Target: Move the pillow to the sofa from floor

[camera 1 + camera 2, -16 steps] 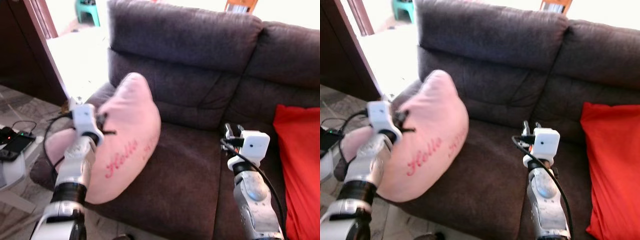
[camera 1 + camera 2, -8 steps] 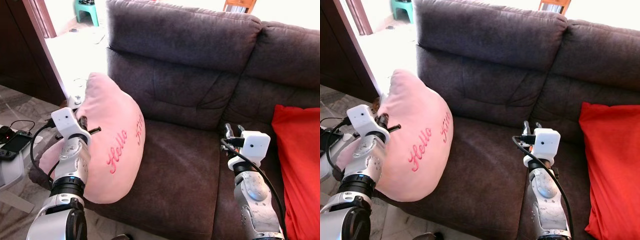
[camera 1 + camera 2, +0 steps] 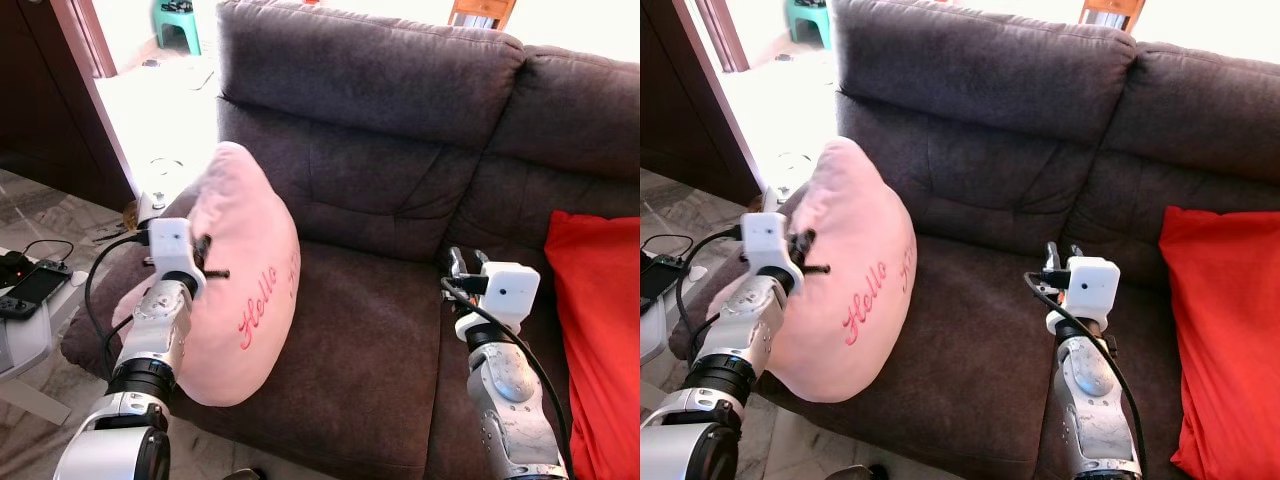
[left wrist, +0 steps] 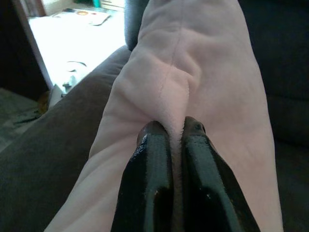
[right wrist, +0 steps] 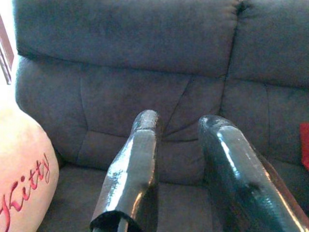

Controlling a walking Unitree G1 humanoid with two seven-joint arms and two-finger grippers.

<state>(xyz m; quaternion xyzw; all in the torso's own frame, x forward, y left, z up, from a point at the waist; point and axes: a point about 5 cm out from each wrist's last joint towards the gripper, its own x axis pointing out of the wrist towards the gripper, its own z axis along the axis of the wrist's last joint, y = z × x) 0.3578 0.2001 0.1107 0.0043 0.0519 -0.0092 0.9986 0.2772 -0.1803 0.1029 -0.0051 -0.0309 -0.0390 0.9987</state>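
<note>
— Head views first: where is the pillow?

— Pink plush pillow with red script lettering (image 3: pixel 245 290) stands upright on the left end of the dark brown fabric sofa (image 3: pixel 400 150), leaning on its armrest. The left gripper (image 3: pixel 207 258) is at its outer face; the right gripper (image 3: pixel 458 262) hovers over the seat, near a red cushion (image 3: pixel 600 340).

— Left wrist?

— Both black fingers (image 4: pixel 149 164) are pinched together on a fold of the pink fabric.

— Right wrist?

— Its fingers (image 5: pixel 133 169) stand apart, holding nothing, pointed at the sofa backrest, the pillow's edge beside them.
</note>
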